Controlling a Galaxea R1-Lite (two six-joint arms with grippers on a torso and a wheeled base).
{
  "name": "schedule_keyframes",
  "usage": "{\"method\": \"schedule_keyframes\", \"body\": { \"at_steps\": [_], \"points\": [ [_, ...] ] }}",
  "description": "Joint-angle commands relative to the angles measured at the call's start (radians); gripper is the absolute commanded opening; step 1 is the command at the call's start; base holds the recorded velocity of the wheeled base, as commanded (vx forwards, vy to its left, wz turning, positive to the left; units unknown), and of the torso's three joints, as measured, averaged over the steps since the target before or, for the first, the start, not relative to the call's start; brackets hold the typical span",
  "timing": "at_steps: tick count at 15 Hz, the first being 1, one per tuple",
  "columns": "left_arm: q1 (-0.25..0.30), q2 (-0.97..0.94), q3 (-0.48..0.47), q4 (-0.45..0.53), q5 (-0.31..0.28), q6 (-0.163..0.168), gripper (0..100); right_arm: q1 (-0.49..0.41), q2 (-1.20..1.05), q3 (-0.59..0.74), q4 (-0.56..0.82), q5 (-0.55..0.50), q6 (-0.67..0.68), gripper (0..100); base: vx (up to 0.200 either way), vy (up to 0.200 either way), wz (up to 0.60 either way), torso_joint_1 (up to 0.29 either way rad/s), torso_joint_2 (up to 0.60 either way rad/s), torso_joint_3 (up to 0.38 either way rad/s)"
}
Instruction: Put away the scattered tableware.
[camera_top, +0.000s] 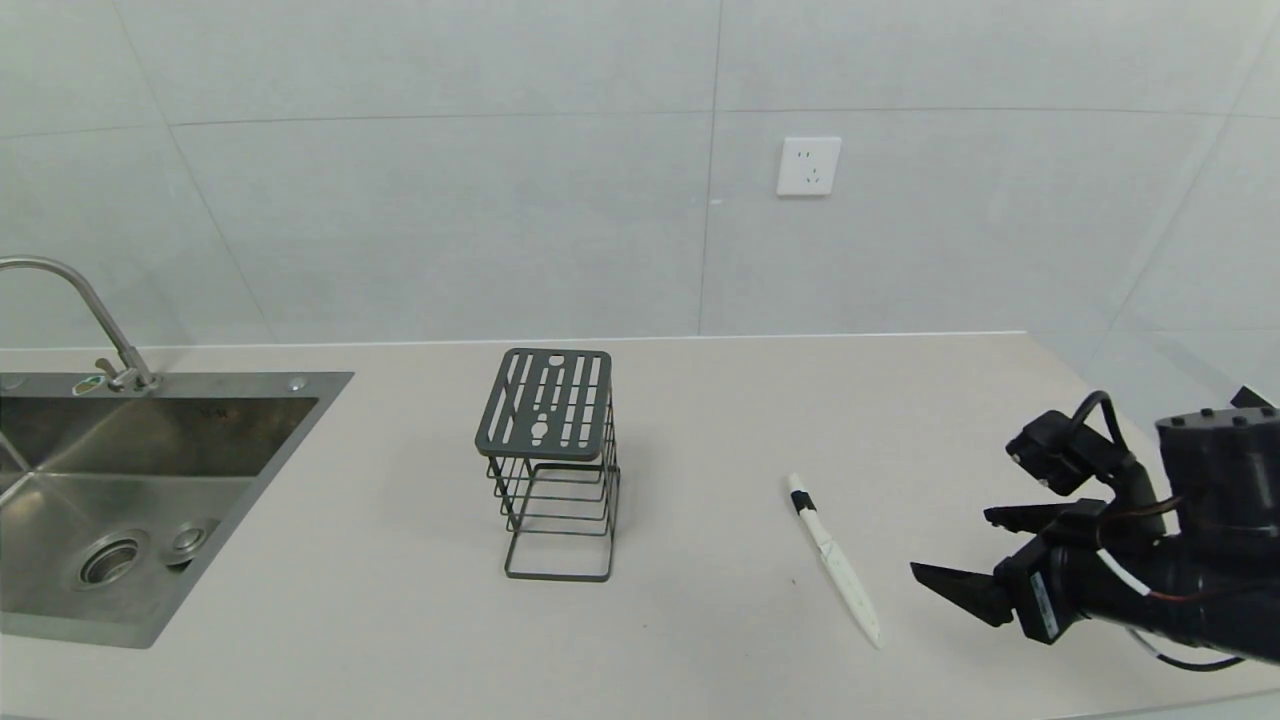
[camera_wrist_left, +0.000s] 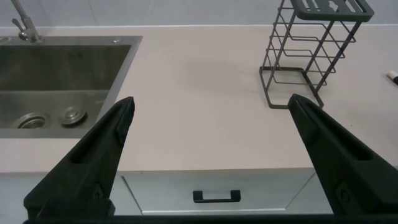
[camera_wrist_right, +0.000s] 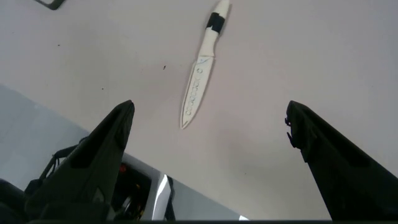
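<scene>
A dark wire rack (camera_top: 552, 460) with a slotted top plate stands upright near the middle of the pale bench (camera_top: 700, 420). The white knife (camera_top: 832, 557) lies flat on the bench to the right of the rack and somewhat nearer the front edge, well apart from it. Its black-banded handle points away towards the wall and its blade tip towards the front. The right hand (camera_top: 950, 543) is farther right of the rack than the knife, just beside the blade but not touching it, with its fingers spread wide and nothing between them. From the right wrist the knife (camera_wrist_right: 202, 68) shows beyond the released hand (camera_wrist_right: 209, 109). The left hand (camera_wrist_left: 211, 99) is also released and empty, back at the bench's front edge, with the rack (camera_wrist_left: 314, 50) beyond it. A steel sink (camera_top: 200, 385) with a curved faucet (camera_top: 70, 300) is set into the bench, well to the left of the rack
</scene>
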Motion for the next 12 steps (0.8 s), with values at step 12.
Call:
{"method": "schedule_keyframes", "body": {
  "at_steps": [12],
  "points": [
    [0.000, 0.001, 0.000, 0.002, 0.000, 0.010, 100, 0.096, 0.346, -0.142, -0.045, -0.120, 0.099, 100, 0.000, 0.000, 0.00, 0.000, 0.00, 0.000]
  ]
}}
